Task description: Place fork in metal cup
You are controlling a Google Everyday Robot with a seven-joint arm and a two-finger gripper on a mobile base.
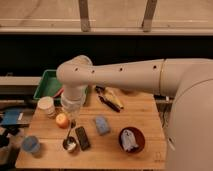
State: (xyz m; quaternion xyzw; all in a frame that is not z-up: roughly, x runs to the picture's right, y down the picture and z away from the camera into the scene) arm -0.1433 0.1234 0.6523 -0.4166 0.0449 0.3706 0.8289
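Front edge of wooden table (pixel 115 155): metal cup (pixel 70 145) sits low near front-left, whitish glint inside. Fork (pixel 68 134) stands tilted over it, lower end at or just inside the cup rim, upper end running up toward the gripper (pixel 73 120). Gripper is directly above the cup, under the arm's wrist; fingers hidden behind wrist housing, so can't tell whether clamped on the fork or let go.

Step in hand, by judgement: insertion/release phase. Fork appears lined up w/ cup and part-way in. Next move calls for a short straight descent, then opening the fingers w/o dragging the handle sideways; cup is small and light-looking, could tip if fork leans hard on the rim.

Just beside cup, right: black remote-like bar (pixel 82 138), flat on table. Far left at front: light-blue cup (pixel 30 144), contents not visible. Right of centre: dark red bowl (pixel 132 139) holding a white item, unidentified. Centre: blue-grey block (pixel 102 125).

Mid-depth: orange ball (pixel 62 120) near gripper, left of it; white ribbed cup (pixel 46 106) beyond that, contents not visible.

Far side: green tray (pixel 48 85) at back-left, partly behind arm, contents unclear. Dark-handled tool (pixel 107 102) and a yellowish item at back-centre.
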